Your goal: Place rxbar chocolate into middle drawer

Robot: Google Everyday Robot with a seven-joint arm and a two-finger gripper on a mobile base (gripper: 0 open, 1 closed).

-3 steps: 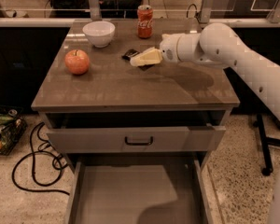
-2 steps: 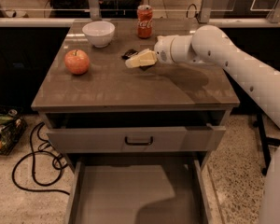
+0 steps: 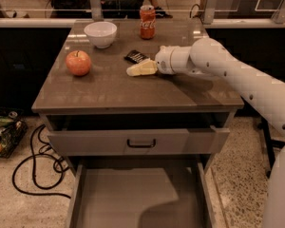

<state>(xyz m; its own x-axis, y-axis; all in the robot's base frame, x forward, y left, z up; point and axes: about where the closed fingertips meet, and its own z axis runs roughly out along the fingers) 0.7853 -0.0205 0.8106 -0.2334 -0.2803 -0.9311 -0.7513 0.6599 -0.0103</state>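
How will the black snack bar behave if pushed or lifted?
The rxbar chocolate lies flat, so it would probably slide rather than roll. Its thin wrapper looks light, perhaps slippery. The gripper is close beside it.

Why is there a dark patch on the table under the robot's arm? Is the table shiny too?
Camera view: the dark patch is the shadow of the arm on the table, to the right of the tool, which is low beside the rxbar chocolate. Camera view: yes, light gleams off the tabletop near the soda can.
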